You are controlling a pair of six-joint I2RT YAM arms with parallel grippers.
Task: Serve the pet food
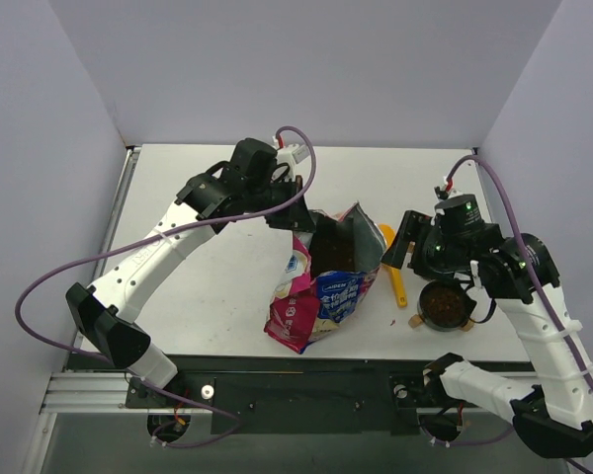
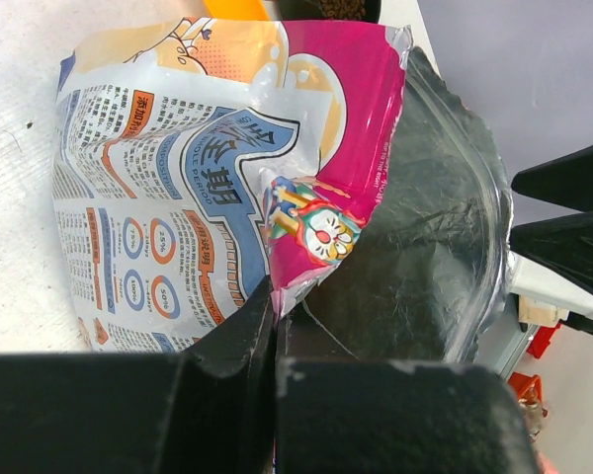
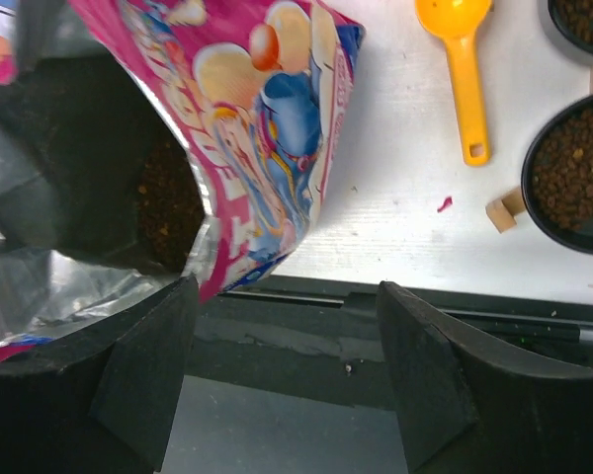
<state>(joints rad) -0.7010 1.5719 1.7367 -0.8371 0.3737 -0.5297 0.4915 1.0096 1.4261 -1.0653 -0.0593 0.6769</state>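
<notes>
Since the round black bowl (image 1: 443,304) nearest the front edge, to the right of the pink-and-blue printed foil bag (image 1: 316,291), already holds a layer of dark-brown kibble pellets (image 3: 571,183), part of the serving looks done; a second black bowl (image 3: 585,22), farther back on that same side of the bag, also carries pellets, though only a slice of it shows; more kibble lies deep inside the bag's open silver mouth; between bag and bowls the yellow plastic scoop (image 3: 459,59) rests flat on the white table (image 1: 227,316), its cup showing no pellets, touched by neither arm; the right gripper (image 3: 287,291) hovers just right of the bag with its fingers spread wide and nothing between them; at the bag's far upper rim the left gripper (image 2: 275,301) is clamped on the foil edge, holding the mouth up and open; what remains, I judge, is either a further scoop from the bag or simply letting the bag go, since both bowls seem filled.
</notes>
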